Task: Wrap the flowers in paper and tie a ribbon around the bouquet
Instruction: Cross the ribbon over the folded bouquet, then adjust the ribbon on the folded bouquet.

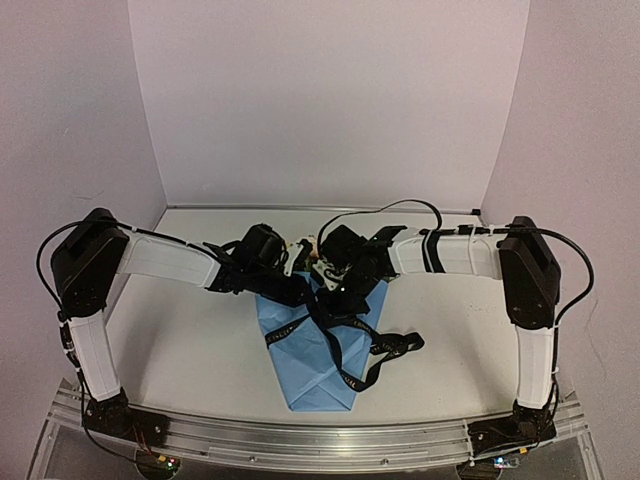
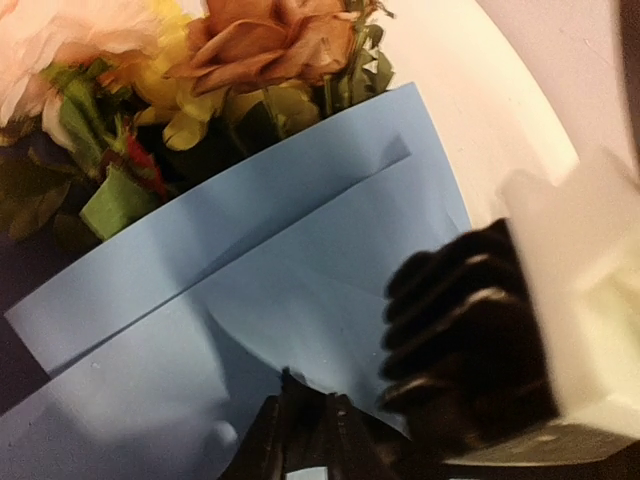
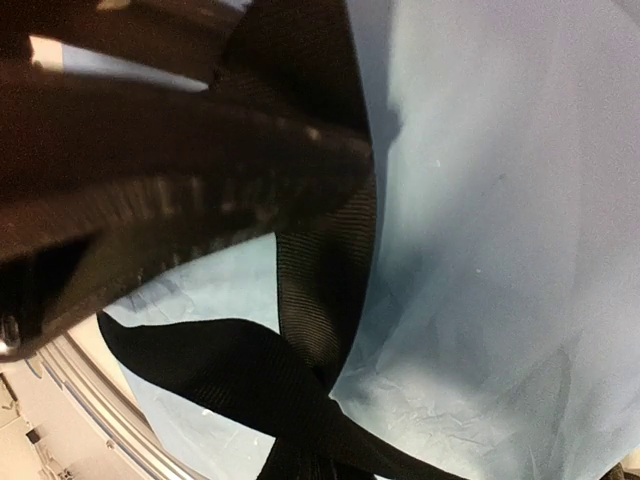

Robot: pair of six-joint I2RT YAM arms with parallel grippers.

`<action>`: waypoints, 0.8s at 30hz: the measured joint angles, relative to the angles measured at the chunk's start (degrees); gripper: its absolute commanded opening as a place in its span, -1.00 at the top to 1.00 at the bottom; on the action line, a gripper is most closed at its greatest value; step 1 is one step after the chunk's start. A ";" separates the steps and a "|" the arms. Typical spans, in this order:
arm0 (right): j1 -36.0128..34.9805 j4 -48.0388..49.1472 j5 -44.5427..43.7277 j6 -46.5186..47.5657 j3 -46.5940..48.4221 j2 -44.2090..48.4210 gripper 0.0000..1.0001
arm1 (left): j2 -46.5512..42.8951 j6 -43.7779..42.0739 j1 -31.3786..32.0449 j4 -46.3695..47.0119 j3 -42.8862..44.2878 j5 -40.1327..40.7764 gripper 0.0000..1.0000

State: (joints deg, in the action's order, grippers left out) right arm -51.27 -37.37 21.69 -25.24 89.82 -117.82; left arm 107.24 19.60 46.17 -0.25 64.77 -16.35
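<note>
The left gripper [image 2: 305, 435] comes in from 9 o'clock, toward the middle of the table [image 1: 190, 340]. It sits low over the upper part of the paper [image 1: 305, 360], just under the flowers [image 2: 250, 50]. Its fingers are close together, but I cannot tell if they pinch something.

The paper is folded as a light blue cone around the stems and lies flat in the middle of the table. The blooms come out at 12 o'clock and the narrow end points to 6 o'clock.

The ribbon [image 1: 385, 345] crosses the cone just below the two grippers. Its loose loops lie on the table at 4 o'clock of the cone.

The right gripper [image 1: 345, 285] comes in from 3 o'clock and is close to the left one over the cone's top. Its jaws are closed. The ribbon runs right against its fingers, but I cannot tell whether it is pinched between them.
</note>
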 measured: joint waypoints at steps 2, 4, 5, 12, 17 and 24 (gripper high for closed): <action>0.12 -0.52 0.22 0.05 0.24 0.00 0.75 | 0.00 0.05 0.00 0.60 0.00 -0.06 1.00; 0.14 -1.59 0.16 0.34 0.70 0.01 0.55 | 0.00 0.32 0.00 1.19 0.00 0.00 1.00; 0.14 -2.08 0.07 0.24 0.81 0.07 0.46 | 0.00 0.55 0.00 1.62 -0.02 0.05 1.00; 0.32 -6.55 -3.30 -0.12 -3.41 6.53 -0.12 | -3.50 3.47 0.00 5.15 -4.25 2.43 1.00; 1.86 -9.31 -6.32 -0.83 -9.12 15.67 -0.29 | -8.94 5.39 0.00 6.49 -7.32 5.62 1.00; 7.26 -11.79 -10.76 -3.23 -18.55 22.32 -0.22 | -17.65 7.89 0.00 7.30 -11.25 13.07 1.00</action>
State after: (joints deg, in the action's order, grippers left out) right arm -44.02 -49.16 10.93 -28.47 71.27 -95.50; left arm 89.59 27.49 46.17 7.05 53.53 -3.27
